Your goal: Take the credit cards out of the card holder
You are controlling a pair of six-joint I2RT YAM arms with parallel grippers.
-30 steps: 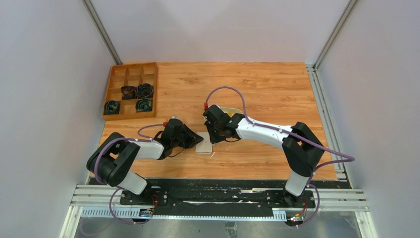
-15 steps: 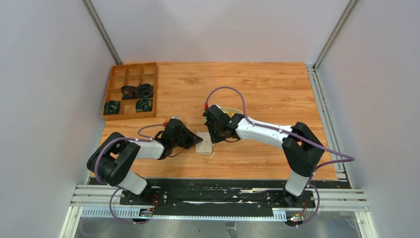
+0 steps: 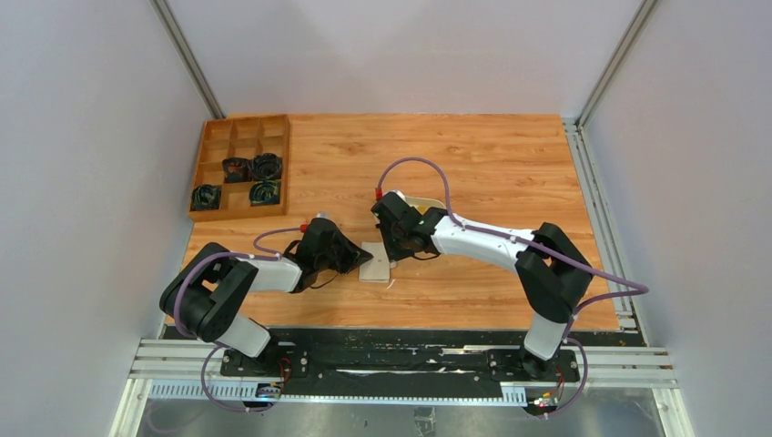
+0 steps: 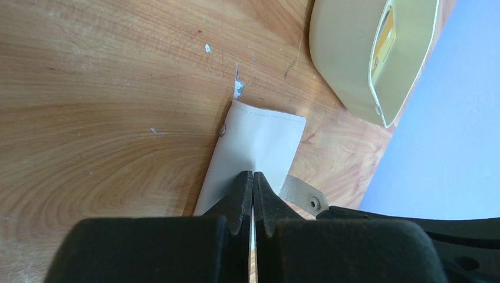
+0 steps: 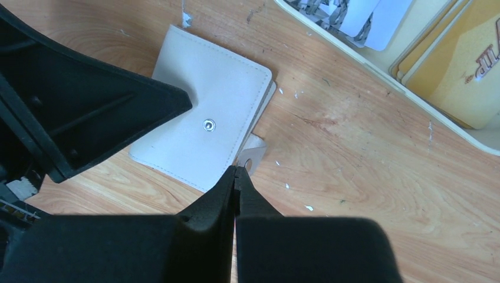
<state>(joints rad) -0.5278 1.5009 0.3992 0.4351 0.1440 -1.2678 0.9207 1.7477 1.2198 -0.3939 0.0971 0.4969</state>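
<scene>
The left pincer (image 4: pixel 253 175), tips together, pins the folded cream-beige leather card holder (image 4: pixel 259 141); the right pincer (image 5: pixel 236 171), likewise together just behind the loose snap tab (image 5: pixel 252 158), should lift the cover gently.

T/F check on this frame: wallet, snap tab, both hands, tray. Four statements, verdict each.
1. The cream folding wallet lies folded on the wooden table. True.
2. Its snap tab is fastened. False: it sticks out loose, and the stud is bare.
3. The left hand and the right hand stand open. False: both are shut.
4. The cream oval tray holds yellow-orange cards. True.
</scene>
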